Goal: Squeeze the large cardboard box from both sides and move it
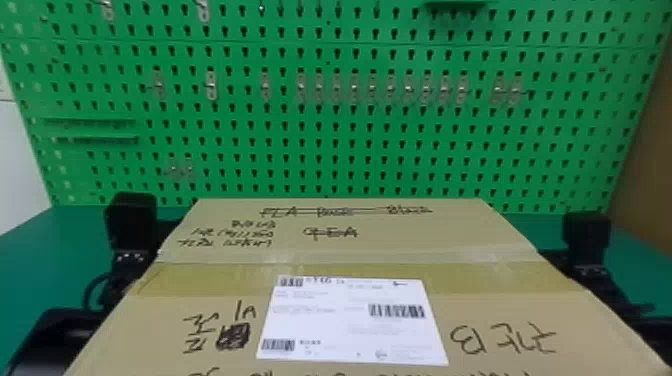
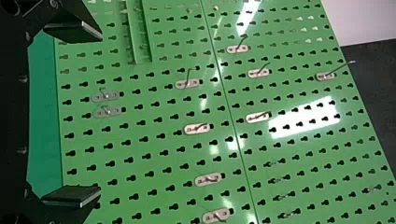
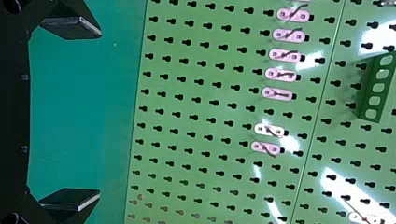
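The large cardboard box (image 1: 320,270), with a white label and black handwriting on top, fills the lower middle of the head view. Beside its left edge is my left gripper (image 1: 131,225), and beside its right edge my right gripper (image 1: 585,245); the box hides part of each arm, and contact with its sides cannot be made out. In the left wrist view the left gripper (image 2: 99,114) is open, its two black fingers wide apart with nothing between them. The right gripper (image 3: 99,114) likewise stands open and holds nothing between its fingers in the right wrist view.
A green pegboard (image 1: 330,150) with metal hooks rises behind the box. The green table (image 1: 35,250) extends on both sides of it. A brown surface (image 1: 645,150) stands at the far right, and a white wall (image 1: 20,160) at the far left.
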Motion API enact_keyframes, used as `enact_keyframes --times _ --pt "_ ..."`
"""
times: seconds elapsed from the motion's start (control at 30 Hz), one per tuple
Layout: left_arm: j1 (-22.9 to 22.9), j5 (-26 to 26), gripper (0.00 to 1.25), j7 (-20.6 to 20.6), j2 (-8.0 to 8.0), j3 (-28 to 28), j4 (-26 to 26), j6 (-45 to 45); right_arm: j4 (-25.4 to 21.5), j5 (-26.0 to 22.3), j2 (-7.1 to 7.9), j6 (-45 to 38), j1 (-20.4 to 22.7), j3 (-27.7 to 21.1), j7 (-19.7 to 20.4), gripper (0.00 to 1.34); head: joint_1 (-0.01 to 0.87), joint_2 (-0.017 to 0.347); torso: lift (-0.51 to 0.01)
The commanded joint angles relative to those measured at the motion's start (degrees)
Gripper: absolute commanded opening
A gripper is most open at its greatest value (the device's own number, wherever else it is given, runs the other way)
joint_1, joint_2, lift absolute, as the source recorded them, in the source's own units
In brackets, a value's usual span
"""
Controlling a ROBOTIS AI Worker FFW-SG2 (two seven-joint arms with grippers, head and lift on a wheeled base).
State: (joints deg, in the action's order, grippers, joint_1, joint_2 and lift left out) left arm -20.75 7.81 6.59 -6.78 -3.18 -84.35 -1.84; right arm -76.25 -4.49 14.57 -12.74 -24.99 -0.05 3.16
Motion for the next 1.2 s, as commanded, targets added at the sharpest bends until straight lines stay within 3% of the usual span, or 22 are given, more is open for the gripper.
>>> enact_keyframes --times 0.0,0.43,1.17 --pt "0.01 -0.16 1.12 0.00 0.19 0.10 0.33 0.00 0.23 0.18 0.02 0.08 0.03 0.40 0.00 1.24 0.398 0.051 -0.209" --pt "0.18 -0.25 1.12 0.00 0.45 0.19 0.33 0.35 0.49 -0.87 -0.77 0.52 0.12 0.84 -0.17 1.24 0.398 0.051 -0.209" --pt "-0.52 -0.07 1.12 0.00 1.42 0.63 1.12 0.97 2.25 -2.45 -4.37 1.66 -1.03 2.51 -0.17 1.24 0.398 0.051 -0.209"
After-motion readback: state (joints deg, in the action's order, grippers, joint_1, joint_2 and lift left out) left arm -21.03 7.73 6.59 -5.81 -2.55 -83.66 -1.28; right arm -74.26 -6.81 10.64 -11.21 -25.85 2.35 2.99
